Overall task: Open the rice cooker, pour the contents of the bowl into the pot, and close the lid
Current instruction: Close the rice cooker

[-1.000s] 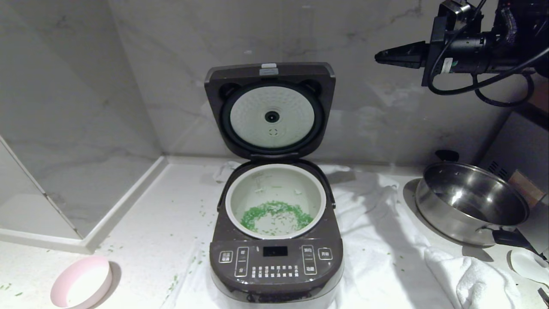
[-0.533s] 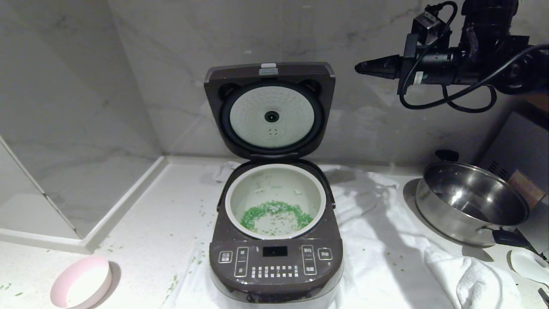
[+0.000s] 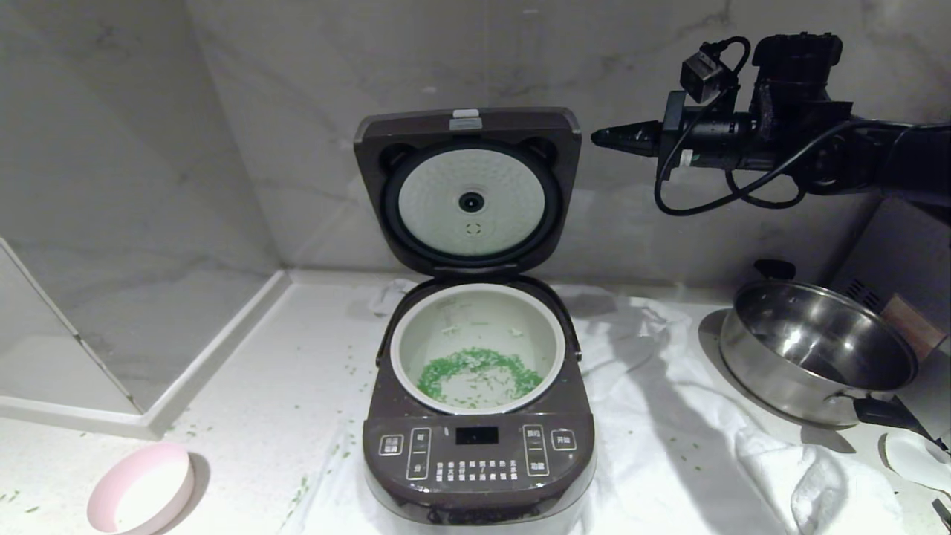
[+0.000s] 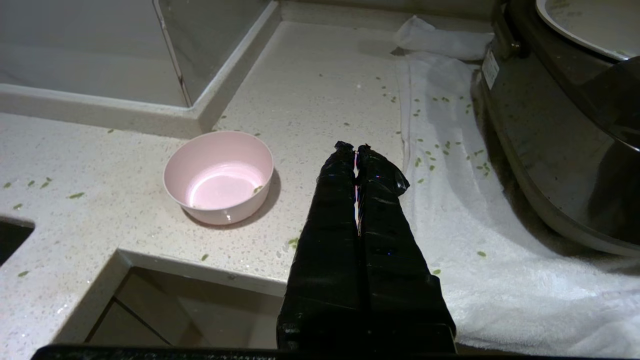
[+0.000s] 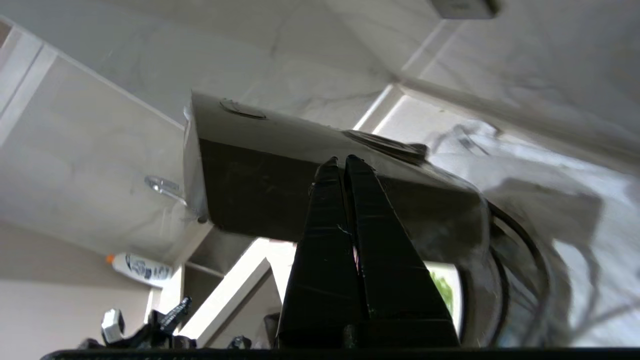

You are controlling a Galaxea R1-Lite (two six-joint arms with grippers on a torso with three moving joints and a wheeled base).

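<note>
The dark rice cooker (image 3: 475, 446) stands in the middle with its lid (image 3: 466, 189) raised upright toward the wall. Green chopped contents (image 3: 475, 369) lie in a ring on the floor of the white pot (image 3: 416, 338). The pink bowl (image 3: 141, 487) rests upright at the near left of the counter, nearly bare inside (image 4: 220, 175). My right gripper (image 3: 599, 137) is shut and empty, held level just right of the lid's upper corner, apart from it; the lid's dark back (image 5: 260, 195) spans the middle of its wrist view. My left gripper (image 4: 356, 147) is shut, parked well above the level of the counter.
A steel pan (image 3: 817, 349) with black handles sits at the right. A white towel (image 3: 669, 416) lies under and right of the cooker. Green bits are scattered over the counter (image 3: 282, 386). The marble wall stands close behind the lid.
My right arm has moved left and slightly down, bringing its shut gripper from the far upper right to just beside the lid's upper right corner. Nothing else moved.
</note>
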